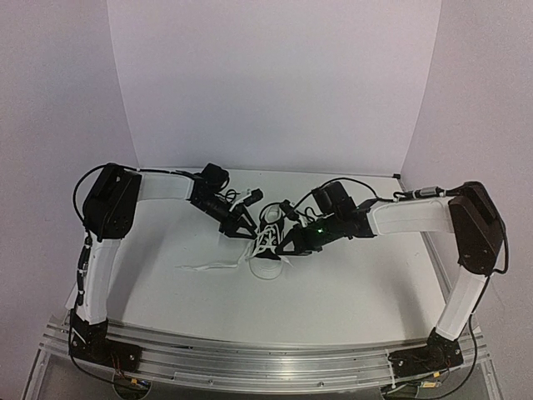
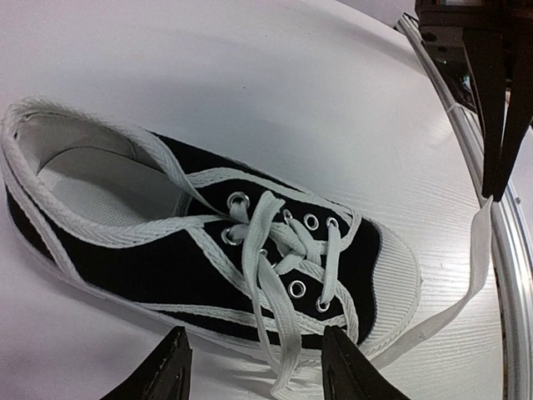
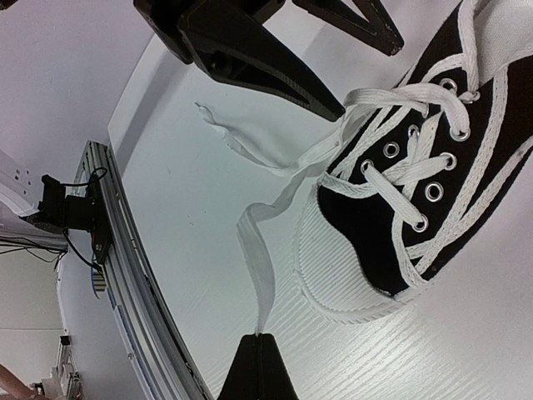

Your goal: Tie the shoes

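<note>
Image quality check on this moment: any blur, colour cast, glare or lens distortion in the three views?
Top external view: soft, lilac cast on the backdrop, the small black canvas sneaker barely resolved. Left wrist view: crisp, but the aluminium table rail bows from wide-angle distortion. Right wrist view: crisp, no glare; the long white lace reads clearly.

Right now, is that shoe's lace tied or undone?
Undone. The laces cross the sneaker's eyelets but form no bow; one end trails on the table, the other is pinched in the shut right gripper.

One sneaker (image 1: 268, 242), two lace ends (image 3: 215, 125) (image 3: 256, 267), two pincers (image 1: 241, 229) (image 1: 287, 247)
</note>
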Motion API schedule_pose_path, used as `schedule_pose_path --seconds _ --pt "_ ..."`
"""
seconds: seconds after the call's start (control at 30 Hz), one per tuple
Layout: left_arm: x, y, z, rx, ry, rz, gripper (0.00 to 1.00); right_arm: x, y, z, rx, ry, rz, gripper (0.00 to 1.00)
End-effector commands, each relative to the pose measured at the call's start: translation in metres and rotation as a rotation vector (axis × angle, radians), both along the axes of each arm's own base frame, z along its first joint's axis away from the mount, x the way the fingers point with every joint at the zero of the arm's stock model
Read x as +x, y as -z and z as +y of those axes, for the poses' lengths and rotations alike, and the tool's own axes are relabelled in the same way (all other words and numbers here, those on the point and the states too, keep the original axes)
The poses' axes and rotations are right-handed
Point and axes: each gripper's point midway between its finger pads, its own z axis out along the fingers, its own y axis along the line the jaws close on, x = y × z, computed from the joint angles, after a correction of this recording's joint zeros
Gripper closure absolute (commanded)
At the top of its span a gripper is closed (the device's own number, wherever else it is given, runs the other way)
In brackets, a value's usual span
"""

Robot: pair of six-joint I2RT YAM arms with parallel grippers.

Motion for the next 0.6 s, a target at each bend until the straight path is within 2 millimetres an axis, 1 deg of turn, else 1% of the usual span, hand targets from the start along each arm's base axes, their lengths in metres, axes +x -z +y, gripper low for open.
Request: schedule_pose_path --seconds 0.0,0.1,0.17,0.27,0.3,0.33,0.37,0.43,0.53,0.57 --pt "0.002 -0.01 -0.011 -0.015 0.011 -0.044 0.52 -0.001 -0.013 -0.001 0.029 -0.001 -0.016 1.0" --pt "-0.002 -0.015 -0.012 -0.025 0.023 -0.025 0.52 -0.001 -0.014 -0.001 0.031 -0.001 -0.017 1.0" --pt "0.001 -0.027 -0.01 -0.05 0.026 -0.017 0.47 -0.002 -0.014 -0.001 0.032 -0.002 -0.013 1.0" --pt "0.012 -0.05 -0.005 -0.102 0.019 -0.022 0.42 -0.003 -0.011 -0.002 0.028 0.0 -0.006 1.0" --pt "0.019 -0.054 -0.002 -0.107 0.004 -0.031 0.42 -0.004 -0.01 -0.003 0.026 0.0 -0.003 1.0" --pt "0.025 -0.054 0.001 -0.102 -0.01 -0.044 0.42 -0.004 -0.01 -0.003 0.026 0.0 -0.003 1.0" --pt "0.03 -0.049 0.002 -0.087 -0.024 -0.058 0.43 -0.004 -0.01 -0.003 0.026 0.0 -0.002 1.0" --pt "0.034 -0.029 0.005 -0.032 -0.04 -0.093 0.43 -0.004 -0.01 -0.003 0.026 -0.002 -0.004 1.0" --pt "0.024 -0.001 0.002 0.04 -0.016 -0.126 0.44 -0.003 -0.011 -0.002 0.027 -0.002 -0.008 1.0" --pt "0.02 0.001 0.0 0.04 -0.007 -0.125 0.44 -0.003 -0.011 -0.002 0.027 -0.002 -0.009 1.0"
